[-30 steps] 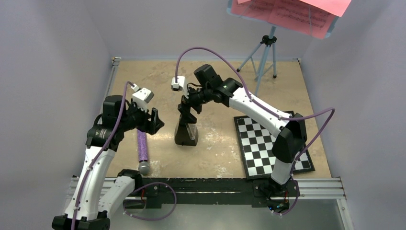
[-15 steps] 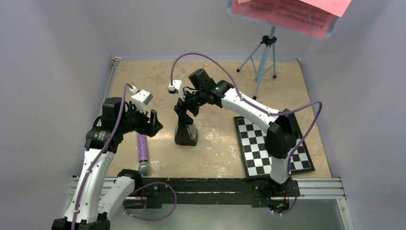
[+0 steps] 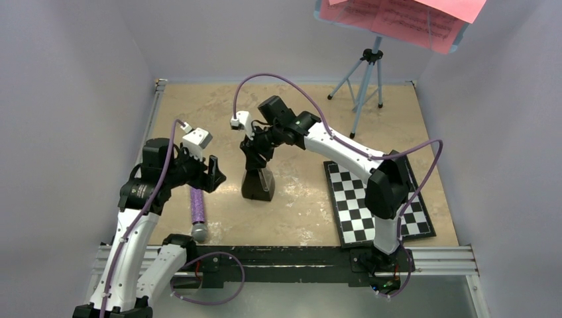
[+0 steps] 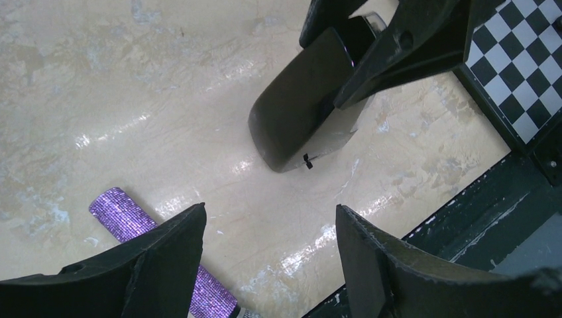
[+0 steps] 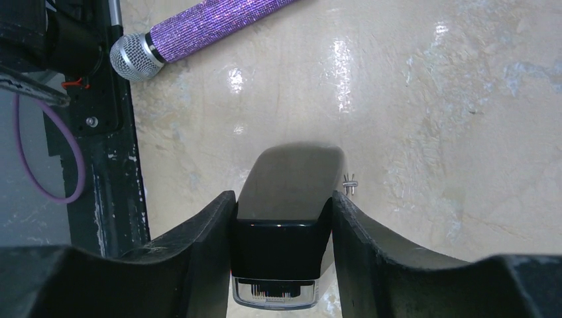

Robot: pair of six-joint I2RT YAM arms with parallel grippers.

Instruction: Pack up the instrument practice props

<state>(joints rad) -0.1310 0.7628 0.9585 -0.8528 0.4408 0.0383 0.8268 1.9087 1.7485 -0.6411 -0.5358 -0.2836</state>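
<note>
Standing near the middle of the table (image 3: 199, 112), one black metronome (image 3: 258, 187) is being gripped at its narrow top by the right gripper (image 3: 254, 159); in the right wrist view both fingers are being pressed flat against its sides. One light-blue music stand (image 3: 376, 63) is being kept upright on its tripod legs at the far right corner, well apart from the metronome. Pink pages (image 3: 411, 20) are being carried on its shelf. At least two overlapping sheets can be counted, but the exact number cannot be told. One purple microphone (image 3: 197, 209) is lying near the front edge, left of the metronome. One checkered board (image 3: 351, 199) is lying flat to the right, partly covered by the right arm. Two arms are being shown. The left gripper (image 3: 213, 173) is being held wide apart, with nothing between its fingers, well above the microphone's handle.

Against the frame of a second ago, the right gripper has been lowered onto the metronome's top. Its fingers, then spread wide, have been drawn in against it. The left arm has been shifted only slightly. The metronome, microphone, stand and board are lying where they were.
</note>
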